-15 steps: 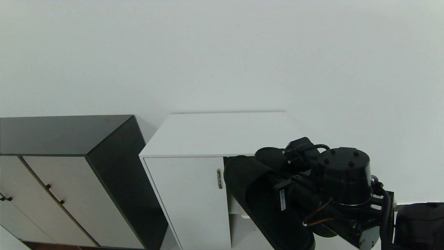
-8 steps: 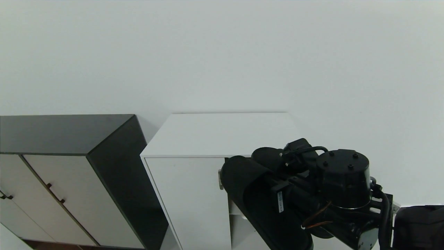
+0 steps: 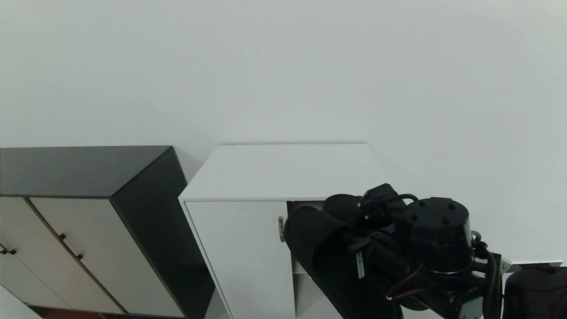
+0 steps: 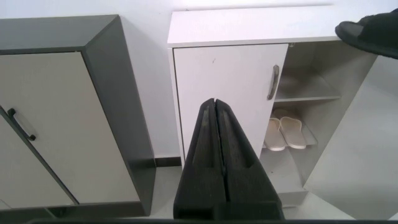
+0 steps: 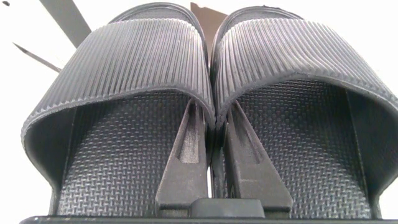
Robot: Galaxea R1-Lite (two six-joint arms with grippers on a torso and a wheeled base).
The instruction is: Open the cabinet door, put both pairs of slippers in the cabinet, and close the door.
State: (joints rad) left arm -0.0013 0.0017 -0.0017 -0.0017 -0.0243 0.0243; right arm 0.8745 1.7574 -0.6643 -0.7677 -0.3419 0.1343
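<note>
Dipping slightly, the right gripper [image 5: 213, 118], pinched on the black slippers [image 3: 310, 239], hangs before the cabinet's [image 3: 274, 173] open half, left gripper [image 4: 215, 106] closed empty; tilted like this, toes could catch the shelf [image 4: 311, 87].

- Soft, even light falls on the white cabinet [image 3: 274, 173].
- A faint shadow lies on the wall [image 3: 283, 66] just left of it.
- Its open compartment [image 4: 311, 68] looks shaded grey.
- The black slippers [image 3: 328, 248] in front show as a dark mass.
</note>
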